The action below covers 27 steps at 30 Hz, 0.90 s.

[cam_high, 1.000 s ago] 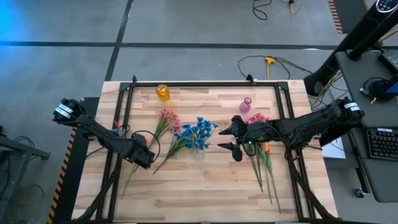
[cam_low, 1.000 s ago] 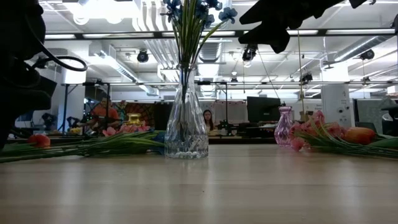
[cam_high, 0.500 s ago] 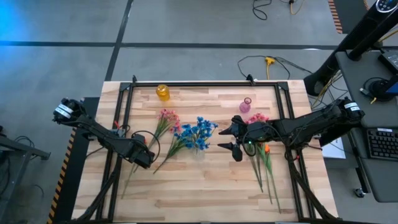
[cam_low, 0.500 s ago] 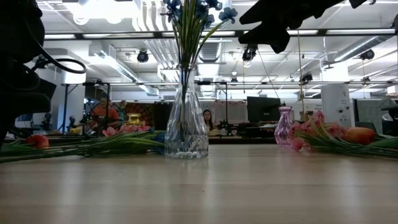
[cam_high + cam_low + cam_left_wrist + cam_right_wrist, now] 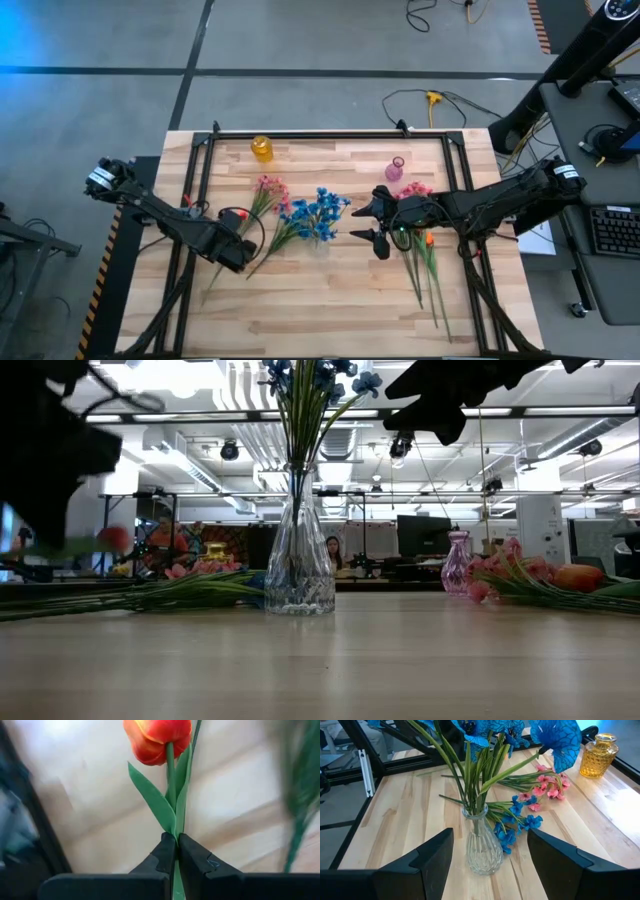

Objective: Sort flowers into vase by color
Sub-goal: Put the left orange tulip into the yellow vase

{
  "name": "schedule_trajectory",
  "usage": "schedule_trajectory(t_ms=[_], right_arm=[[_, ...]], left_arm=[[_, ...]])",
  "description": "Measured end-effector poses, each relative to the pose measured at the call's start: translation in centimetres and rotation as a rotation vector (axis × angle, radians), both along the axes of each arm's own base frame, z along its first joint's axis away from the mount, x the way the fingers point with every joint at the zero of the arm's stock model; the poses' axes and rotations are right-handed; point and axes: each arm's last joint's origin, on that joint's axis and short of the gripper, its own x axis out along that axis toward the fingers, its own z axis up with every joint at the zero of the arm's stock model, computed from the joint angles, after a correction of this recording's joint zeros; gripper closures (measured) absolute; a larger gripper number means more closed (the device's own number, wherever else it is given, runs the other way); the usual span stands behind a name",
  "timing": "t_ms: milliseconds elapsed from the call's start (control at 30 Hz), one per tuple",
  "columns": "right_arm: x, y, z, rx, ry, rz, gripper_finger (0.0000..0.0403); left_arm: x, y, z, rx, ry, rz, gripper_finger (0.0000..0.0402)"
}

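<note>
Blue flowers (image 5: 485,735) fill clear vase (image 5: 482,847); amber vase (image 5: 598,748) empty.

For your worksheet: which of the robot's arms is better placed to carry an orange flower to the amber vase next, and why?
Left. The left gripper is already shut on the orange tulip's stem, nearer the amber vase. The right gripper hangs open and empty by the clear vase.

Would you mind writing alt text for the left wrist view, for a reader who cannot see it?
The left gripper is shut on the thin green stem of an orange tulip, whose bud stands above the two dark fingers with long green leaves rising beside the stem. Behind it is the pale wooden table, with blurred green stalks at one side.
</note>
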Motion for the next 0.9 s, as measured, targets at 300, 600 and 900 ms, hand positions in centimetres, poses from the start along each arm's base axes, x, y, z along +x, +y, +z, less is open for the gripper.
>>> schedule_trajectory(t_ms=[300, 600, 900], right_arm=[[0.0, 0.0, 0.0, 0.0, 0.0, 0.0, 0.0162], [0.0, 0.0, 0.0, -0.007, 0.001, 0.003, 0.0162], [0.0, 0.0, 0.1, -0.019, -0.007, 0.005, 0.0161]], left_arm=[[2.0, -0.1, 8.1, 0.292, -0.267, -0.246, 0.0401], [-0.4, 2.1, 13.3, 0.639, -0.48, -0.298, 0.0402], [-2.0, 3.3, 15.7, 0.868, -0.572, -0.243, 0.0401]])
